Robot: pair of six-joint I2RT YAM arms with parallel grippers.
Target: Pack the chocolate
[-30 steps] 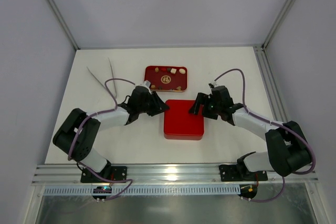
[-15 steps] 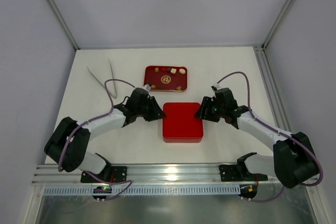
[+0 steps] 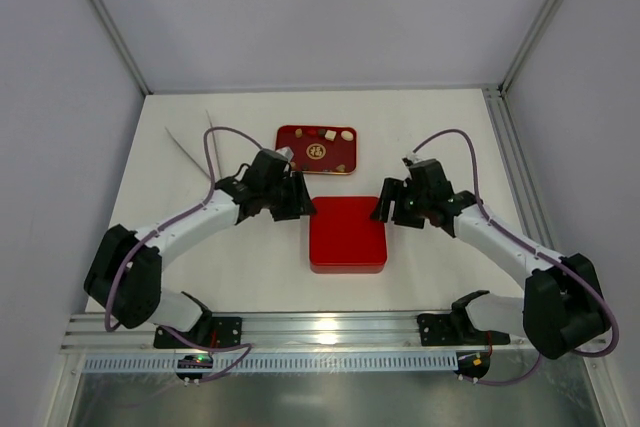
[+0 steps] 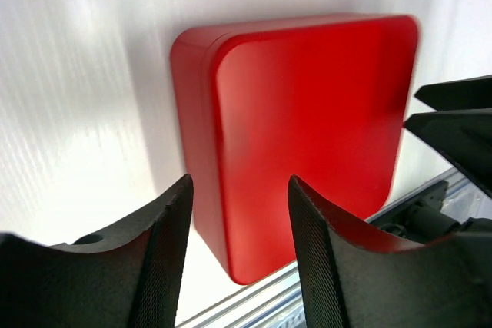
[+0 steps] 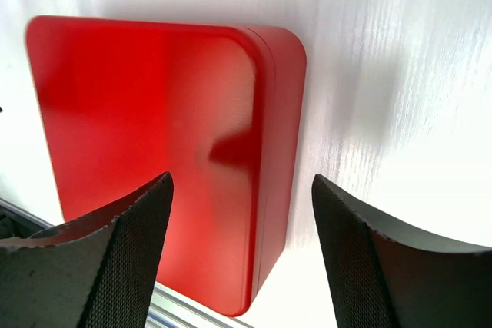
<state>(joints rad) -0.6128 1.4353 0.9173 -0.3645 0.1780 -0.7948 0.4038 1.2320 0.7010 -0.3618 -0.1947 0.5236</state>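
Chocolate pieces (image 3: 329, 134), brown, tan and cream, lie scattered in the shallow red rectangular tray (image 3: 281, 150) at the far side of the white table (image 3: 440, 127), exactly where they sat a second ago. The glossy red square box (image 3: 348, 234), lid on, now rests square to the table edge; a second ago it was a touch nearer the tray.

The left gripper (image 3: 297, 202) has drawn back to the box's far left corner. Its fingers (image 4: 165, 251) stand moderately apart with nothing between them.

The right gripper (image 3: 385, 205) sits by the far right corner. Its fingers (image 5: 127, 251) are spread wider, also empty.

Thin metal tweezers (image 3: 187, 146) lie unmoved at the far left.
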